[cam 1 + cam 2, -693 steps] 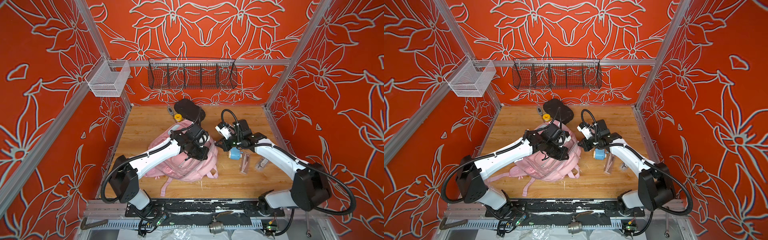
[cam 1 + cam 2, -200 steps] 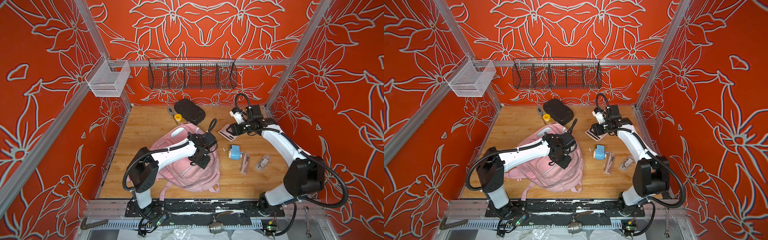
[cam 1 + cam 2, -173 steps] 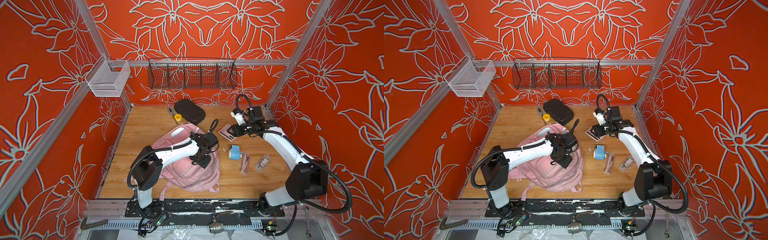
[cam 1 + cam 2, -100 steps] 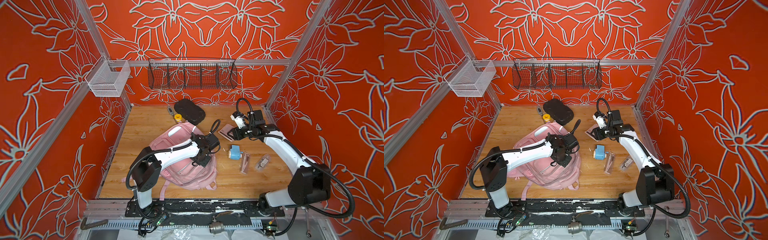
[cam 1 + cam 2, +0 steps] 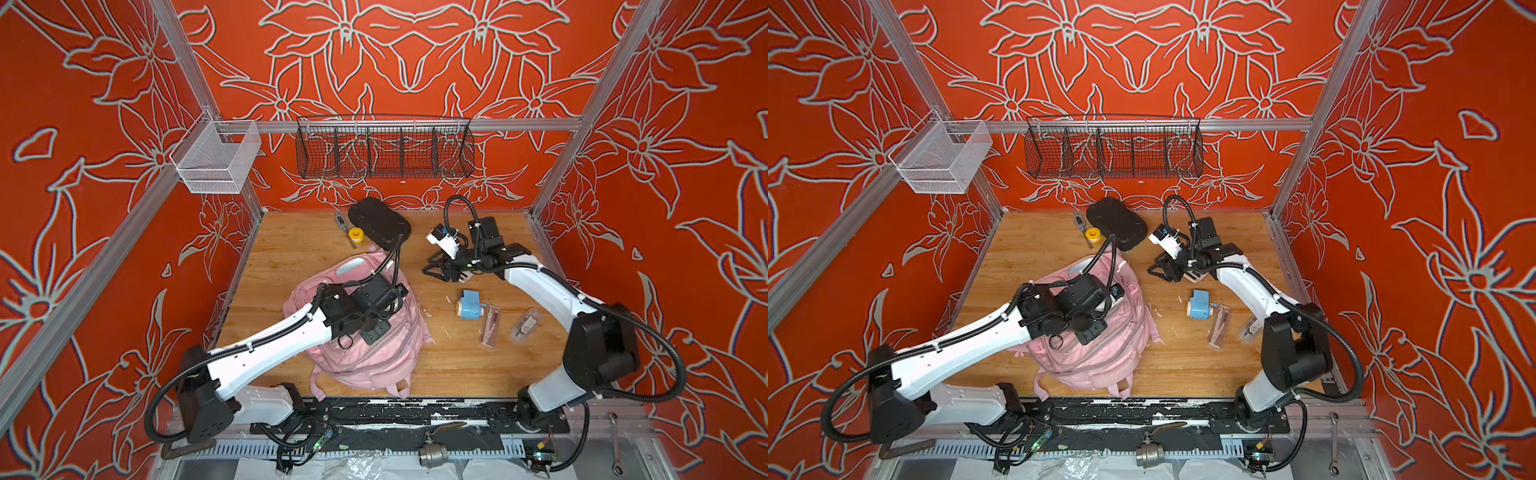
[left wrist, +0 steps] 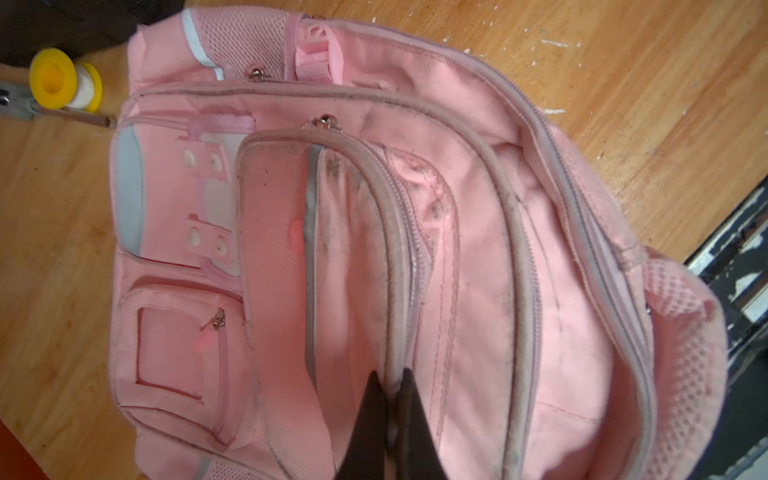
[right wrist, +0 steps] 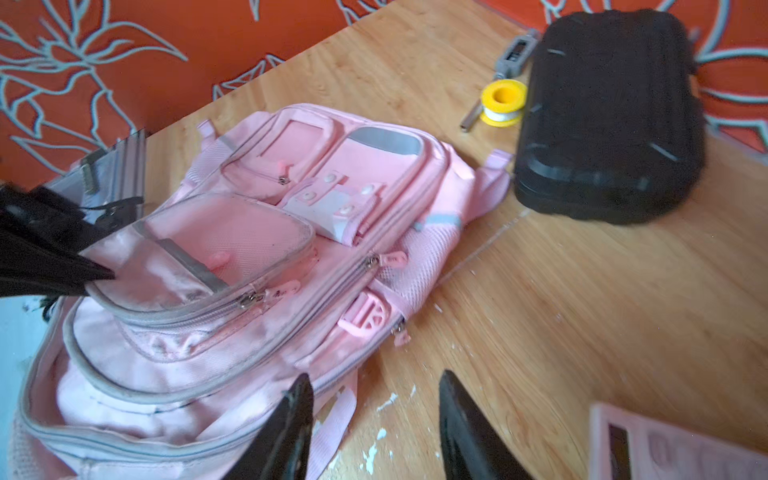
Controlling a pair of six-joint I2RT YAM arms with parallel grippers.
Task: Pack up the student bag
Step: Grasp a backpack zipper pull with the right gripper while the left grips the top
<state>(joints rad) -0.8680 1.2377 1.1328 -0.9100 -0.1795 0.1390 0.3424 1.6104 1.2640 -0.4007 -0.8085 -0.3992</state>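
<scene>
The student bag is a pale pink backpack lying front-up on the wooden table, left of the middle. My left gripper is shut on the grey piped rim of a front pocket, which is pulled up into a ridge. From above it shows on top of the bag. My right gripper is open and holds nothing. It hangs well above bare table just beside the bag's edge, one finger over a strap.
A black hard case, a yellow tape roll and a small tool lie behind the bag. A flat pink item lies under my right wrist. A blue sharpener and two clear packets lie right of the bag.
My left gripper has moved to the left, shut on the pocket rim, and the bag has shifted a little. My right gripper has risen a little, its jaws now wider open.
</scene>
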